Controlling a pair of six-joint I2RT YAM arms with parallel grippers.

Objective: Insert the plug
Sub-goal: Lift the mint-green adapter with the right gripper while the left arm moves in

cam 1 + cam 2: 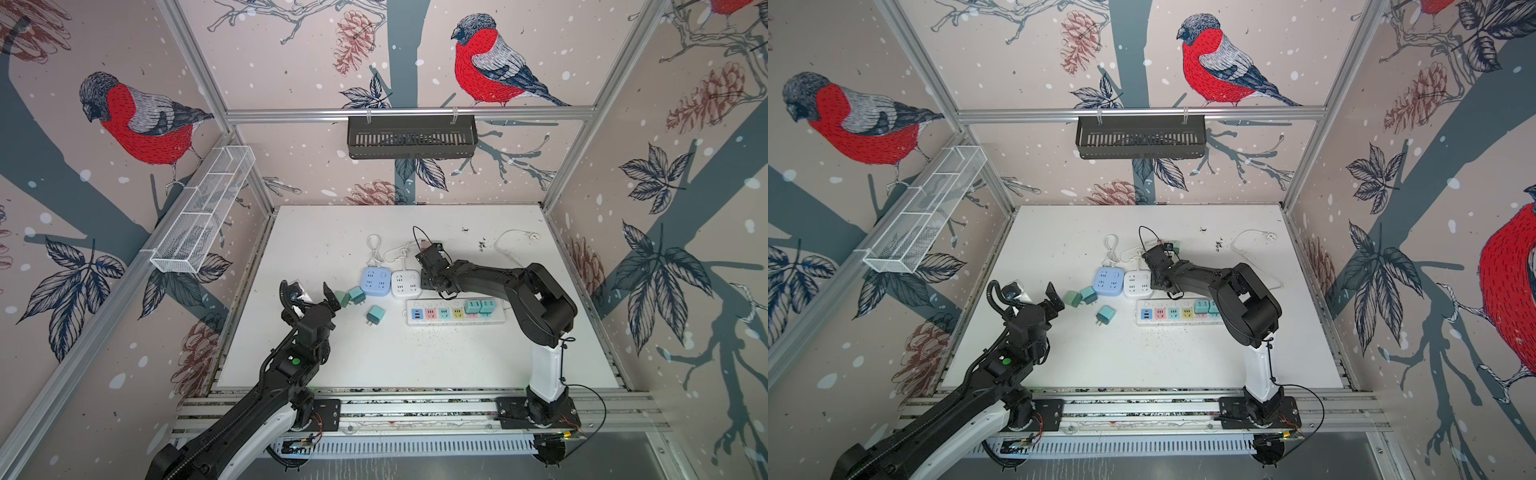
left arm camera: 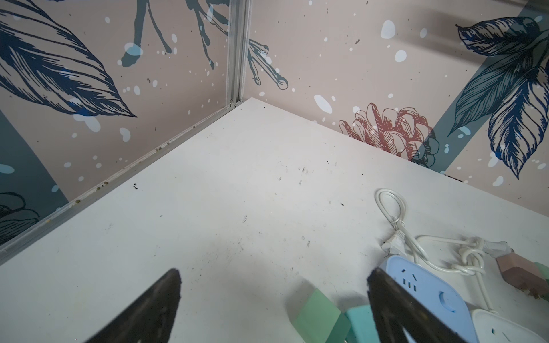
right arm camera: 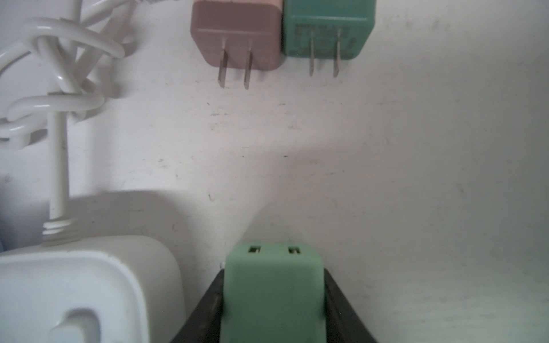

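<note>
In the right wrist view my right gripper [image 3: 273,274] is shut on a light green plug [image 3: 273,300]; both black fingers press its sides and its slotted end faces outward. Its prongs are hidden. In both top views this gripper [image 1: 430,254] [image 1: 1160,257] hangs just right of the white cube socket [image 1: 405,283], and the arm hides the held plug. The white power strip [image 1: 494,318] lies in front, with two teal plugs [image 1: 480,306] seated at its right end. My left gripper [image 1: 331,300] [image 2: 274,276] stands open beside a green plug [image 1: 341,297] [image 2: 319,317].
A pink plug [image 3: 237,35] and a teal plug [image 3: 326,29] lie prongs-down-table past the right gripper. A blue cube socket [image 1: 376,281], knotted white cords [image 3: 59,74] and two loose teal plugs [image 1: 356,294] [image 1: 376,313] crowd the table's middle. Walls close three sides.
</note>
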